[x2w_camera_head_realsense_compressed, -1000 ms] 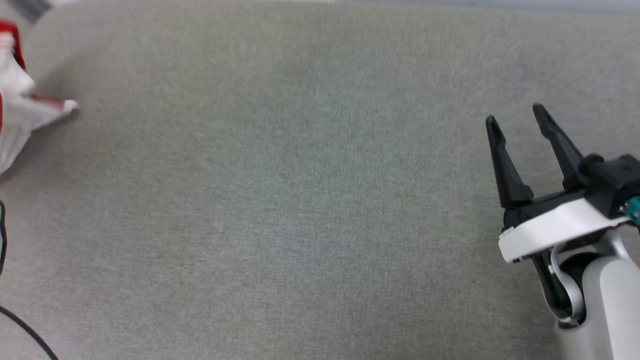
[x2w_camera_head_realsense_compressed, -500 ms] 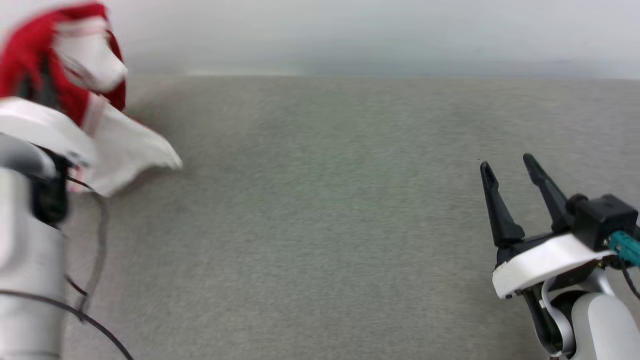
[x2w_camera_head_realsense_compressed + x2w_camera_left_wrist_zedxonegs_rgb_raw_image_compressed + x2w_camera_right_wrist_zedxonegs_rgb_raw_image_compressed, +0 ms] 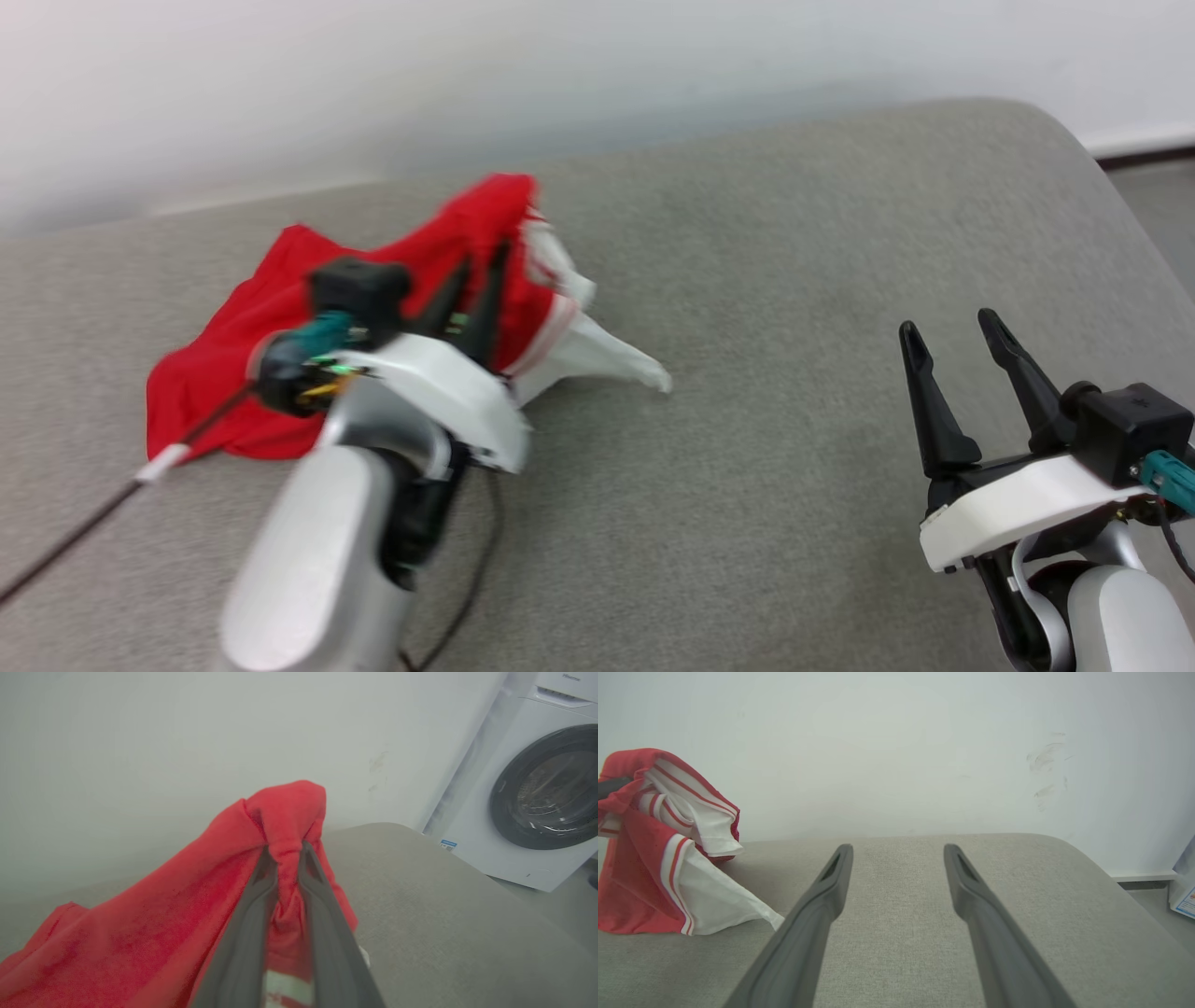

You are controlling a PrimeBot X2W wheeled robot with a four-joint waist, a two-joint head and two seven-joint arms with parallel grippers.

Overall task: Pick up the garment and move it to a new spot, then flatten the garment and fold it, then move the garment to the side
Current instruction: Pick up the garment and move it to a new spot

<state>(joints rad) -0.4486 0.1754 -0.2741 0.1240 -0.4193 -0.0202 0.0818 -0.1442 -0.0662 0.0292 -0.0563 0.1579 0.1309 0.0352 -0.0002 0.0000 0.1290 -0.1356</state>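
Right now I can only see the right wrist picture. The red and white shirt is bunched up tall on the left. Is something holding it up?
Observer: Yes. The left wrist view shows the left gripper with its jaws pinched shut on a red fold of the garment.
Operator: Is the whole shirt in the air?
Observer: No. In the head view, much of its red part lies spread on the grey cushion.
Operator: What's past the end of the cushion?
Observer: The left wrist view shows a white washing machine with a dark round door.
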